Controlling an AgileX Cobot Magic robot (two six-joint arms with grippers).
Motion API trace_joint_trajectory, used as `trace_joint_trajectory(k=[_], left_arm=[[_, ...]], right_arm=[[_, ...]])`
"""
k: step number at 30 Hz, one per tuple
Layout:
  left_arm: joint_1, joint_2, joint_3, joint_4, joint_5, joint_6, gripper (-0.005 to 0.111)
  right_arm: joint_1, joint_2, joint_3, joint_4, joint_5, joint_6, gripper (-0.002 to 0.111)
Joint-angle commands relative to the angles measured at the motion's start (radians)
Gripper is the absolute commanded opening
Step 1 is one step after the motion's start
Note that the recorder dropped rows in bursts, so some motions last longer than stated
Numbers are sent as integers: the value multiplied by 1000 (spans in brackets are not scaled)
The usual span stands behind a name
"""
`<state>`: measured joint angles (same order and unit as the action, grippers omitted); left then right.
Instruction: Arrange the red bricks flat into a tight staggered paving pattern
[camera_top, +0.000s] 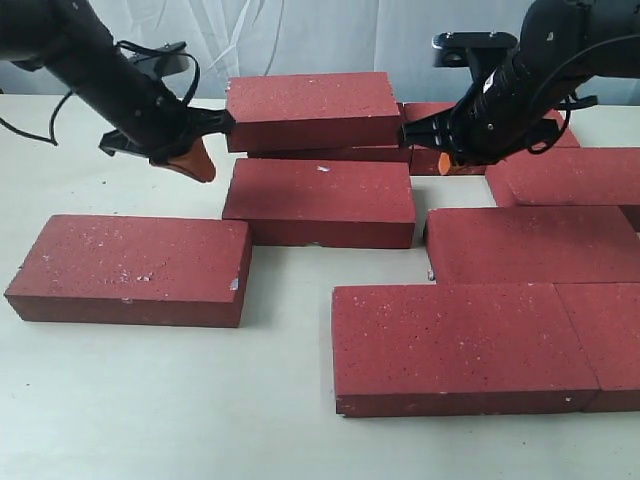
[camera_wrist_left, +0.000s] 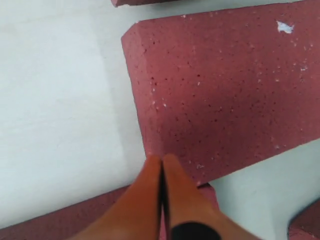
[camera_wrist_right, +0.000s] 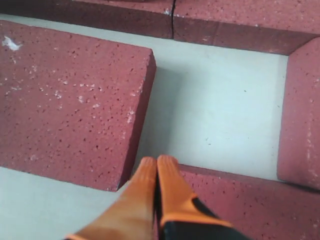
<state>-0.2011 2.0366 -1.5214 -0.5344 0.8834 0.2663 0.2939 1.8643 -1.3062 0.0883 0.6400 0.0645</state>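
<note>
Flanking the upper-centre stack of rough dark-red rectangular bricks (camera_top: 312, 108), the left pincer (camera_top: 190, 160) and right pincer (camera_top: 447, 158) are each pressed together, the rest lying flat with gaps across the pale table (camera_top: 150, 400).

Dark-red bricks (camera_top: 318, 198) flecked with small white specks, plain pale grey-green table (camera_top: 150, 400); orange-tipped left gripper (camera_top: 197, 165) at ten o'clock, orange-tipped right gripper (camera_top: 444, 159) at two o'clock, black arms (camera_top: 120, 85)

1. Front-right brick (camera_top: 612, 345) and back-right brick (camera_top: 575, 178) run off the exterior view's right edge.
2. Lower rear brick (camera_top: 330, 153) mostly hidden under top brick (camera_top: 312, 110).
3. Right fingers (camera_top: 444, 161): only an orange tip shows past the arm (camera_top: 520, 80).
</note>
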Motion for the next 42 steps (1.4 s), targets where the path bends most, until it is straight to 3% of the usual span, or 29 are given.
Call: trace_joint_trajectory(k=[1, 8, 15, 21, 30, 42], left_arm=[[3, -74, 4, 43, 31, -4, 0], [-1, -184, 87, 64, -9, -4, 0], [-1, -290, 264, 188, -145, -50, 0], [-1, -296, 348, 174, -297, -50, 0], [-1, -238, 367, 194, -399, -46, 0], [-1, -99, 367, 191, -398, -46, 0]], right_arm=[[-3, -31, -5, -8, 41, 0, -1], [6, -59, -5, 45, 72, 0, -1], [92, -65, -5, 45, 60, -5, -1], [166, -56, -5, 12, 31, -11, -1], [185, -55, -5, -12, -2, -11, -1], [185, -55, -5, -12, -2, -11, -1]])
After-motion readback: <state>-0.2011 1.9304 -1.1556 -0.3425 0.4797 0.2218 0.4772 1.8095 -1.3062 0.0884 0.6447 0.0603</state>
